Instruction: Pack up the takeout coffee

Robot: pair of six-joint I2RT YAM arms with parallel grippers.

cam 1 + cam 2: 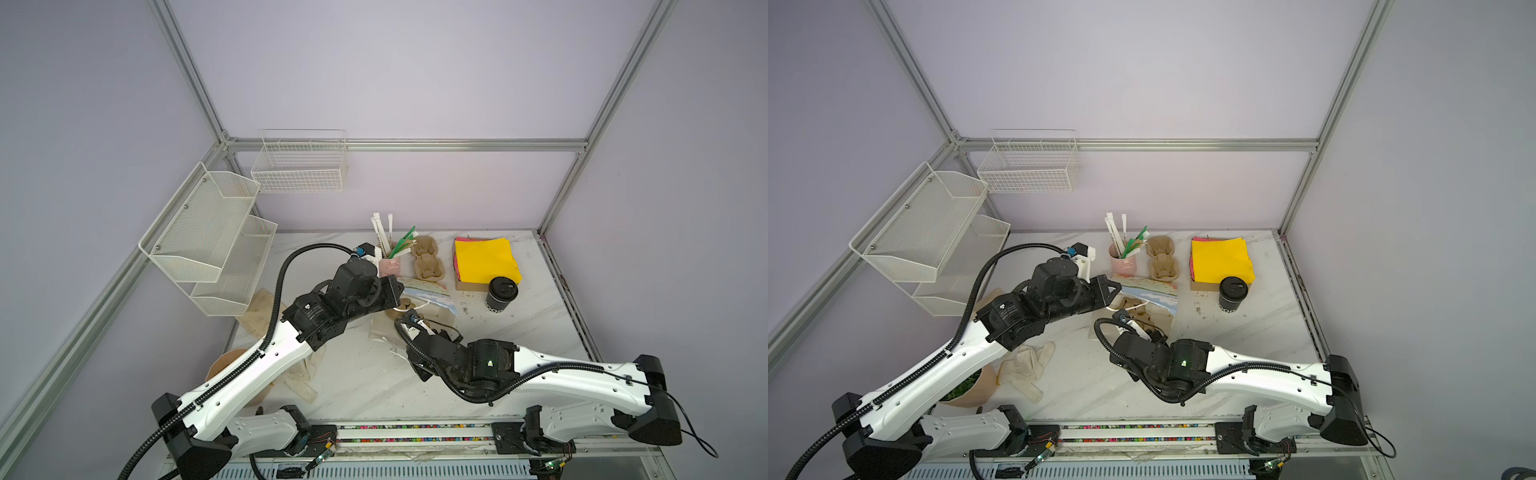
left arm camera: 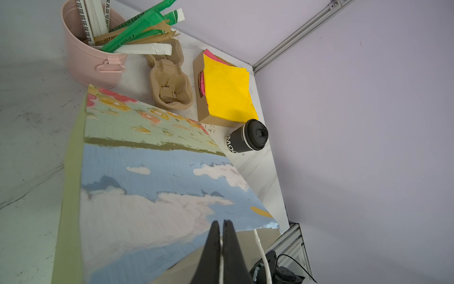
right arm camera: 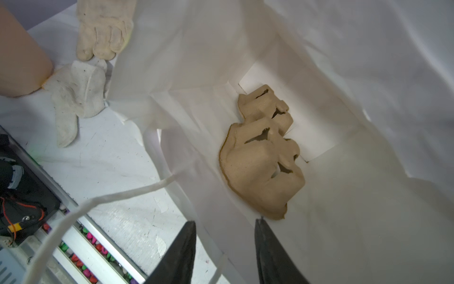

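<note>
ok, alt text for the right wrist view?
Looking into an open white paper bag with a brown pulp cup carrier lying at its bottom. The right gripper has its black jaws apart at the bag's near edge; soiled white work gloves lie on the table beside it.

At the back of the desk (image 1: 540, 332) we see a pink cup (image 1: 390, 266) of straws (image 1: 380, 230), a pulp cup carrier (image 1: 427, 259) just beside it, and yellow napkins (image 1: 484, 259) in a cardboard box (image 2: 202, 108); dirty white gloves (image 1: 1025, 368) lie front left.
</note>
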